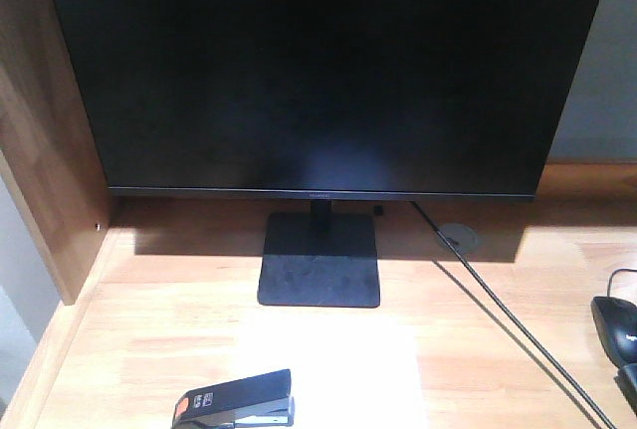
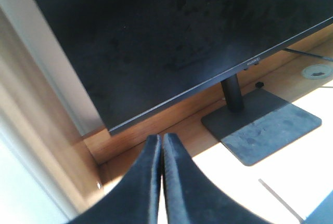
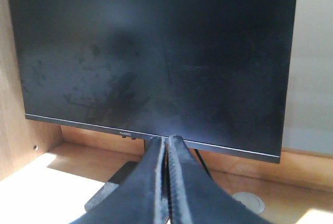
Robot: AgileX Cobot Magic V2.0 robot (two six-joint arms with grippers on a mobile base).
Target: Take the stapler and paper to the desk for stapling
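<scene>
The black stapler (image 1: 239,401) with its orange patch lies at the front edge of the light wooden desk (image 1: 139,329). Its right end rests on the left side of the white paper (image 1: 338,369), which lies flat in front of the monitor stand. Neither gripper shows in the front view. In the left wrist view my left gripper (image 2: 160,139) is shut, with nothing between its fingers, and points at the desk's back left corner. Seen from the right wrist, my right gripper (image 3: 167,140) is shut and empty, raised before the monitor's lower edge.
A large black monitor (image 1: 318,61) on a square stand (image 1: 320,262) fills the back of the desk. The raised wooden side panel (image 1: 40,150) walls the left. A black cable (image 1: 518,320) runs diagonally to the front right, near a black mouse (image 1: 615,327) and a round grommet (image 1: 460,238).
</scene>
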